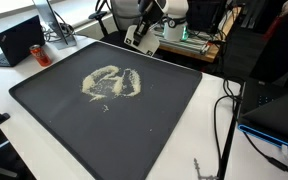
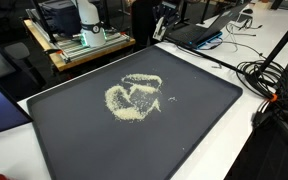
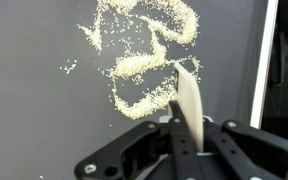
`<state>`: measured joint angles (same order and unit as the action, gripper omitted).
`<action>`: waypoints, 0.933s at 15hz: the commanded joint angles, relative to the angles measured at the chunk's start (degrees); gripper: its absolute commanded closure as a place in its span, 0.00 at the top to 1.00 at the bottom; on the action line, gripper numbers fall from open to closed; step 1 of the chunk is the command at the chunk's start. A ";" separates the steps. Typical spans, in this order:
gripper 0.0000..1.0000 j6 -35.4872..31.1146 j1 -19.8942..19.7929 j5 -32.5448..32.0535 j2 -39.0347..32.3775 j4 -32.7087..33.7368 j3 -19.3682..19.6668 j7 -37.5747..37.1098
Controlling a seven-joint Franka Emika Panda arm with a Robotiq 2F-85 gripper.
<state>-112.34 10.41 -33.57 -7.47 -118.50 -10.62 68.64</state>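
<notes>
**Here, your gripper pinches a pale blade in the air, clear of the scattered grains**

In an exterior view, the black tray (image 1: 154, 120) fills the middle of the white table (image 1: 209, 110). The grains (image 1: 112, 83) lie on it as a pale swirl, toward 12 o'clock from the tray's centre. A few loose specks sit just off the swirl at 6 o'clock. A laptop (image 1: 19, 40) rests off the tray at 10 o'clock. The robot's white base (image 1: 175, 30) stands beyond the tray's far edge at 12 o'clock. You can make out your gripper near the tray's far edge, holding the pale blade.

In an exterior view from another spot, the tray (image 2: 184, 130) runs across the frame from 8 o'clock to 2 o'clock. The grains (image 2: 134, 97) form a ring with a thick patch, a little toward 11 o'clock from the tray's centre. A small stray clump lies apart from them at 3 o'clock. Cables (image 2: 269, 80) trail over the table near the tray's corner at 3 o'clock.

In the wrist view, your gripper (image 3: 189, 128) comes in from 6 o'clock. Its fingers are closed tight on the pale blade (image 3: 187, 95), which stands up toward 12 o'clock and leans slightly to 11. The blade's tip, held high, only appears to meet the 3 o'clock end of a curved band of grains (image 3: 139, 65). More grains spread from there toward 12 o'clock. The tip does not touch the tray.
</notes>
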 commanded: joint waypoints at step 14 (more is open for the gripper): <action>0.01 7.29 3.18 -11.39 -7.41 0.35 -1.66 -16.10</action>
<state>-107.79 12.81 -43.28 -13.57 -118.61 -11.85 55.29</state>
